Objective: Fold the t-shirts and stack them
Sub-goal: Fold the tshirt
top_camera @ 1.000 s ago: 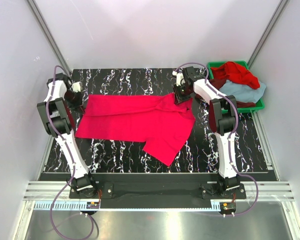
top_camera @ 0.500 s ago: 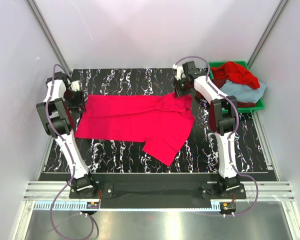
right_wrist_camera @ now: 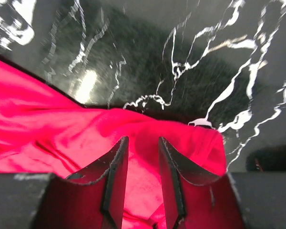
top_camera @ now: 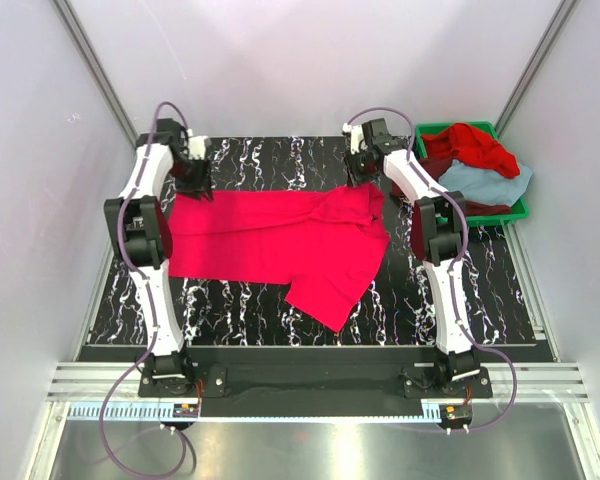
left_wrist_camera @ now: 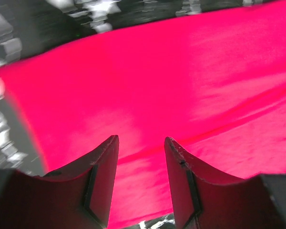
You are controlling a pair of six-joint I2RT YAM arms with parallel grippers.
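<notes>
Plainly, both grippers are empty. The left gripper (left_wrist_camera: 140, 140) has its fingers spread, with only flat cloth of the crimson-pink shirt (top_camera: 280, 240) showing in the gap. It hangs over the shirt's far left corner. The right gripper (right_wrist_camera: 143, 139) is likewise parted and pinches nothing. It hovers over the shirt's far right corner, where the cloth is rumpled and its edge curls onto the table (top_camera: 230, 300).

The shirt itself lies spread sideways across the table. One sleeve pokes out from its near right part, and creases run through its right end.

Beyond the shirt's right edge stands the green bin (top_camera: 430, 127), holding the red shirt (top_camera: 470, 145), the blue-grey shirt (top_camera: 490, 182) and a dark maroon one underneath.

The likely trouble lies at the right corner. If the fingers close into that rumple, they may gather a bunch rather than a clean edge, and the fold would come out crooked.

At the left corner the cloth lies smooth, so the fingers might slide over it or catch only the top layer, letting the lower one trail.

Uneven lifts at the two corners would skew the shirt. The loose sleeve could also fold under, unseen.
</notes>
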